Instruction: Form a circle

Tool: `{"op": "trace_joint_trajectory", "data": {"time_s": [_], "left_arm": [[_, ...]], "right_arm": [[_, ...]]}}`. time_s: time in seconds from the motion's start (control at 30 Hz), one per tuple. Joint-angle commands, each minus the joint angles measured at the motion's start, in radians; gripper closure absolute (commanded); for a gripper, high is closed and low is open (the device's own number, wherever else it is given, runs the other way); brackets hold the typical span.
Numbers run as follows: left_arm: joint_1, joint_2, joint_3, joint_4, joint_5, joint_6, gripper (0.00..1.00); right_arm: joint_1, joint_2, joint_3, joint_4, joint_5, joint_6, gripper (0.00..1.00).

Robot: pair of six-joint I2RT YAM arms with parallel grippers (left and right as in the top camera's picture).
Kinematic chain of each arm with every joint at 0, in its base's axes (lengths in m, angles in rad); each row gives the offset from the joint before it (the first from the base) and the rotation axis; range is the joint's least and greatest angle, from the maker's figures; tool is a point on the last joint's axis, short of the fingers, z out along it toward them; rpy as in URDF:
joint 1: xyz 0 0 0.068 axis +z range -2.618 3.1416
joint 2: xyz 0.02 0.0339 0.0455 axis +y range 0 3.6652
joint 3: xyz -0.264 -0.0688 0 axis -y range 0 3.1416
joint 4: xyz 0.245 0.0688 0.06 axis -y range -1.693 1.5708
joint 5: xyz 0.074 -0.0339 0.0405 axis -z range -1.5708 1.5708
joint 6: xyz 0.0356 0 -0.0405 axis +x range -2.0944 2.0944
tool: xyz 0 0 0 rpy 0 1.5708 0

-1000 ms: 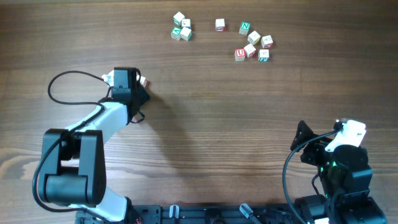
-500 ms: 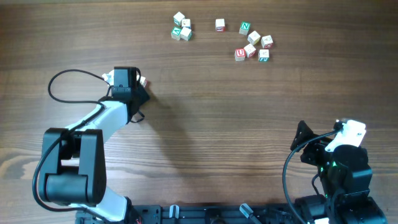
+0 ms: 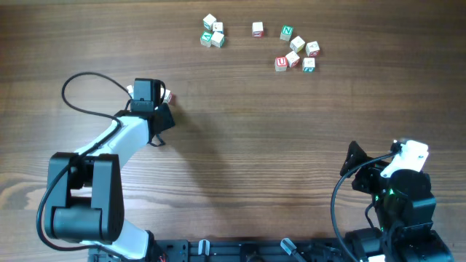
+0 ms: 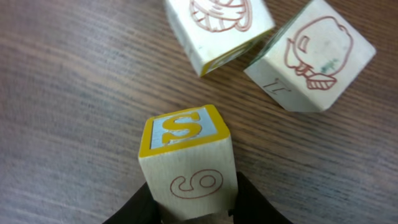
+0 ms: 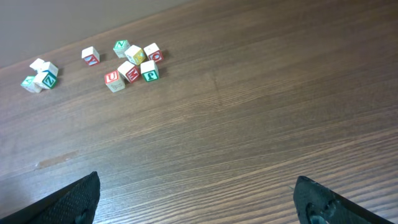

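We see the wooden desk with both arms based at its six o'clock edge. The left arm reaches up toward ten o'clock, and the right arm sits folded at five o'clock.

The circle, really a tight clump of small pale cubes, one of them green-printed, lies near the twelve o'clock edge. It is well apart from the left end effector, between one and two o'clock of it. The right end effector has its fingers spread wide with nothing between them, and from there the clump is far off at ten o'clock.

A loose arc of seven cubes sits at three o'clock of the circle.

The left end effector is closed around the S cube, a finger pressed on each side. Two cubes with red drawings lie just beside each other at twelve and one o'clock of it, near but not touching it.
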Motion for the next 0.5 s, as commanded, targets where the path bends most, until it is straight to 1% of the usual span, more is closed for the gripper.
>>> {"op": "trace_joint_trajectory", "data": {"time_s": [0.0, 0.17, 0.2, 0.33, 0.47], "left_arm": [[0.008, 0.037, -0.038, 0.007, 0.001, 0.171, 0.7], [0.026, 0.037, -0.038, 0.038, -0.002, 0.196, 0.7], [0.031, 0.037, -0.038, 0.046, -0.002, 0.196, 0.68], [0.049, 0.037, -0.038, 0.065, -0.003, 0.196, 0.53], [0.053, 0.037, -0.038, 0.065, -0.002, 0.196, 0.47]], "right_arm": [[0.001, 0.003, -0.004, 0.002, -0.006, -0.01, 0.0], [0.001, 0.003, -0.004, 0.002, -0.006, -0.01, 0.0], [0.001, 0.003, -0.004, 0.002, -0.006, -0.01, 0.0], [0.001, 0.003, -0.004, 0.002, -0.006, -0.01, 0.0], [0.001, 0.003, -0.004, 0.002, -0.006, -0.01, 0.0]]}}
